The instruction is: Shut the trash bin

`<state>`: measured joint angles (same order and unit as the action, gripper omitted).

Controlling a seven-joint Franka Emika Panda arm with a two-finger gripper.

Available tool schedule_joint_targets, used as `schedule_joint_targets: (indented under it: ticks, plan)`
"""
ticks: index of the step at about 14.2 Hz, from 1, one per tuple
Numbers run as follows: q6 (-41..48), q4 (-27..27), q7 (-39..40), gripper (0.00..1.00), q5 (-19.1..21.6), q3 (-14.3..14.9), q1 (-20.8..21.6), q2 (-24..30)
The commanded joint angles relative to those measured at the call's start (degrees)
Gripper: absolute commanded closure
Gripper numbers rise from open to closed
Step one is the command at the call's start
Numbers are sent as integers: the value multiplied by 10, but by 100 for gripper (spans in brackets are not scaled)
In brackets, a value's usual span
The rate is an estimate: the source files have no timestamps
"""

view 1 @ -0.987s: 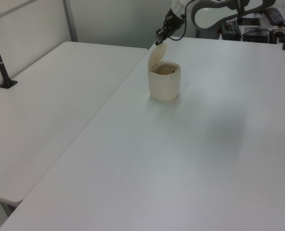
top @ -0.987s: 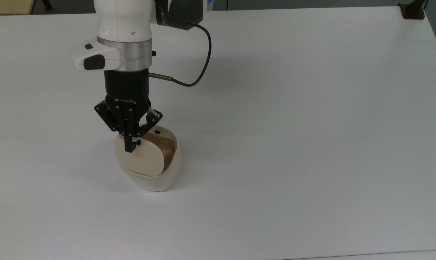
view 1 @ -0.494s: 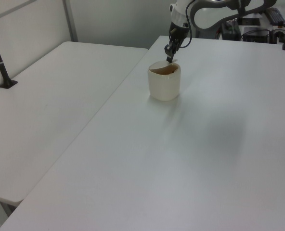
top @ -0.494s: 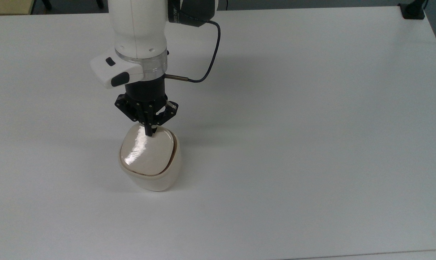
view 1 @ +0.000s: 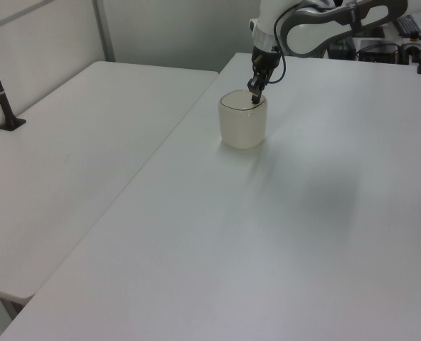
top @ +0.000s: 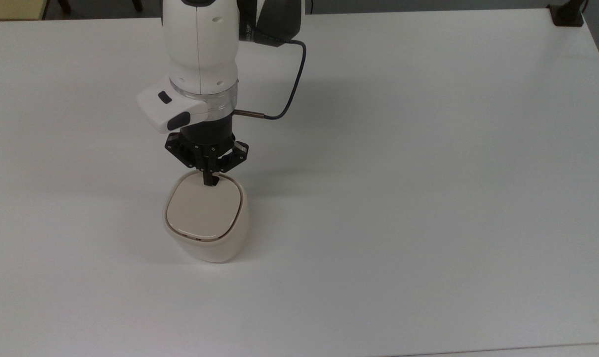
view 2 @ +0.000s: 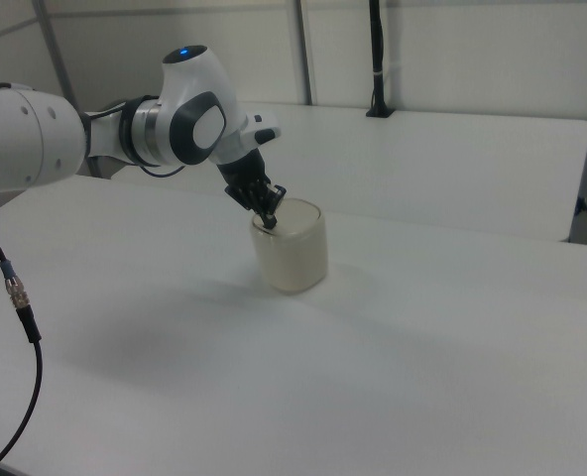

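The cream-white trash bin (top: 208, 245) (view 1: 242, 128) (view 2: 292, 256) stands on the white table, left of centre in the top view. Its flat beige lid (top: 204, 209) lies level in the rim. My gripper (top: 210, 180) (view 1: 254, 98) (view 2: 270, 220) is shut with nothing held. Its joined fingertips press down on the lid's far edge in the top view. The arm reaches in from the top view's upper edge.
The white table (top: 428, 173) spreads bare around the bin. A black post base (top: 566, 15) sits at the top view's far right corner. A second white table (view 1: 68, 156) adjoins on the left view's left, with a black post (view 1: 1, 92) on it.
The lid has swung down from raised to flat on the bin. My gripper followed it, moving to the top view's right and pressing on the lid's far edge.
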<state>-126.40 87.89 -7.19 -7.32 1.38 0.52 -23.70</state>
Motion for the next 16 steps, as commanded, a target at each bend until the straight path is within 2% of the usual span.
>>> schedule_joint_targets:
  ticks: [1,8,12,16]
  plan:
    - [6,8,10,99,-8,4,3,-6]
    - [5,4,8,98,-9,4,4,-14]
    - [30,-4,4,97,-1,1,16,41]
    - [146,-3,3,97,8,1,47,100]
